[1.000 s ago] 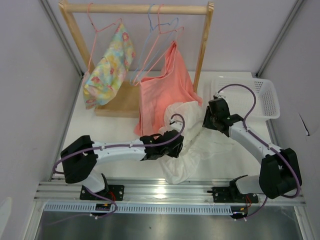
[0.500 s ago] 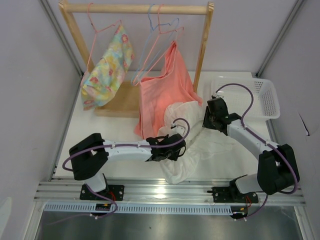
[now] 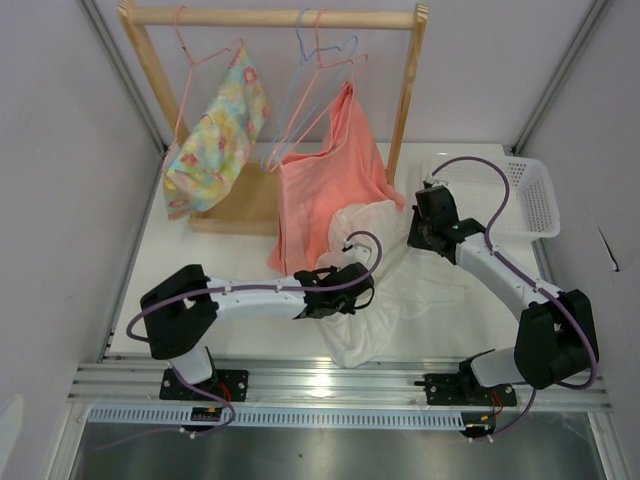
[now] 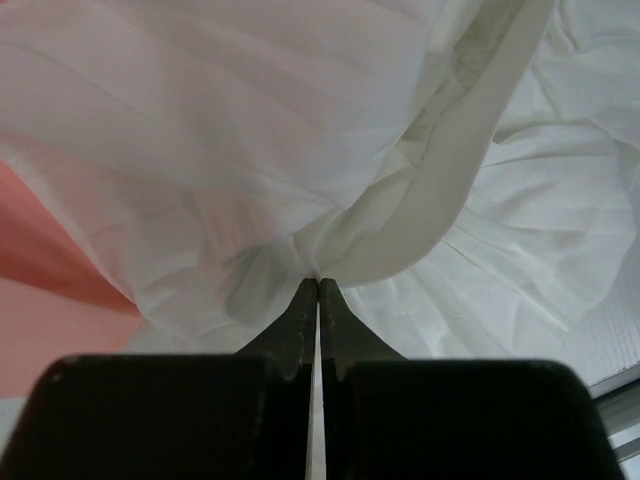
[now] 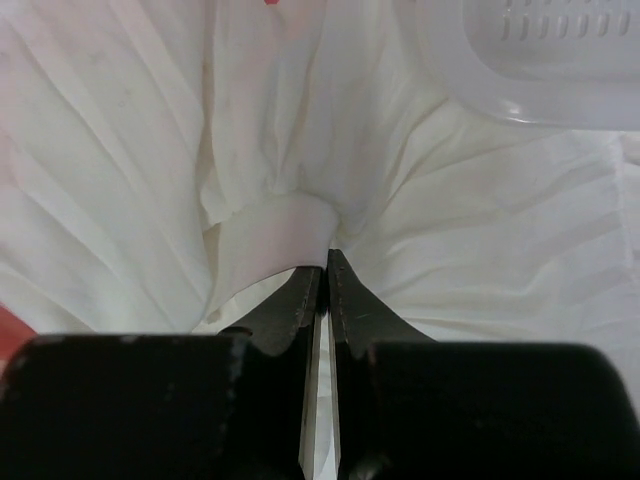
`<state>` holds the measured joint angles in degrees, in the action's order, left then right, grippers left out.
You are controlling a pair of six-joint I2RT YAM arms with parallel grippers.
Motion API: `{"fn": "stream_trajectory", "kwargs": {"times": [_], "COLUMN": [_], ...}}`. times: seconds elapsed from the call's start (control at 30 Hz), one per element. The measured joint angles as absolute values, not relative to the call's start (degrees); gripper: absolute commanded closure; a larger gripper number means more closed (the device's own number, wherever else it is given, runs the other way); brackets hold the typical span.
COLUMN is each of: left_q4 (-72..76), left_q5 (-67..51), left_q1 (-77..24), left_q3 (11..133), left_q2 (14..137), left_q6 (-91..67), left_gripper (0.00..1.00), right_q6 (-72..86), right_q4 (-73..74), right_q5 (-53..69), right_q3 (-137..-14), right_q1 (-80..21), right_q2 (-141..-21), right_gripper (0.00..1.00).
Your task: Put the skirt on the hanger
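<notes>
The white skirt (image 3: 400, 290) lies crumpled on the table, its upper edge against the salmon garment (image 3: 330, 190). My left gripper (image 3: 358, 288) rests on the skirt's left side. In the left wrist view its jaws (image 4: 318, 282) are shut, with a fold of the skirt (image 4: 250, 120) pinched at the tips. My right gripper (image 3: 420, 238) is at the skirt's upper right. Its jaws (image 5: 325, 262) are shut on a raised fold of the skirt (image 5: 120, 170). The light blue hanger (image 3: 284, 110) hangs empty on the wooden rack (image 3: 270, 17), behind both grippers.
A floral yellow-green garment (image 3: 215, 135) hangs on a pink hanger at the rack's left. The salmon garment hangs from another pink hanger at the rack's right. A white plastic basket (image 3: 535, 200) stands at the back right, its rim (image 5: 560, 60) close to my right gripper.
Both grippers have shut on folds of the skirt. The left gripper moved slightly down onto the fabric, and the right one shifted a little toward the back.
</notes>
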<state>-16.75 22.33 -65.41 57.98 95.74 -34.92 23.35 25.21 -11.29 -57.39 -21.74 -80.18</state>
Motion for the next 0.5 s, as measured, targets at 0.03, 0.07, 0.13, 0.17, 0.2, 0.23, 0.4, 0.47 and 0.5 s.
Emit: {"fn": "stream_trajectory", "kwargs": {"times": [0.03, 0.07, 0.13, 0.17, 0.2, 0.23, 0.4, 0.47, 0.5], "left_q4": [-16.91, -16.99, -17.12, -17.10, -17.08, -17.10, -17.19, -17.26, -17.28], "left_q5": [22.28, 22.26, 21.76, 21.65, 21.54, 21.45, 20.58, 20.32, 20.34], "left_q1": [-65.21, -65.10, -65.06, -65.12, -65.30, -65.63, -67.59, -68.01, -68.03], "left_q3": [57.98, 57.98, 57.98, 57.98, 57.98, 57.98, 59.99, 60.80, 61.10], "left_q2": [95.53, 95.26, 94.32, 93.71, 93.01, 92.27, 90.72, 90.89, 91.11], "left_q6": [-34.57, -34.09, -33.74, -33.47, -33.32, -33.28, -33.04, -33.17, -33.26], "left_gripper": [0.76, 0.71, 0.65, 0.63, 0.61, 0.60, 0.65, 0.65, 0.66], "right_q6": [23.35, 23.31, 23.29, 23.29, 23.29, 23.29, 23.31, 23.31, 23.31], "right_q4": [25.47, 25.54, 25.87, 26.00, 26.04, 26.06, 26.22, 26.22, 26.22], "right_q5": [-11.29, -11.27, -11.29, -11.29, -11.29, -11.29, -11.27, -11.22, -11.16], "right_q3": [-57.60, -57.71, -57.78, -57.78, -57.78, -57.78, -57.78, -57.78, -57.78], "right_q1": [-21.74, -21.74, -21.74, -21.74, -21.74, -21.74, -21.74, -21.74, -21.74], "right_q2": [-79.99, -79.68, -79.15, -78.98, -78.94, -78.91, -78.91, -78.91, -78.91], "right_gripper": [0.93, 0.94, 0.94, 0.95, 0.95, 0.95, 0.97, 0.97, 0.97]}}
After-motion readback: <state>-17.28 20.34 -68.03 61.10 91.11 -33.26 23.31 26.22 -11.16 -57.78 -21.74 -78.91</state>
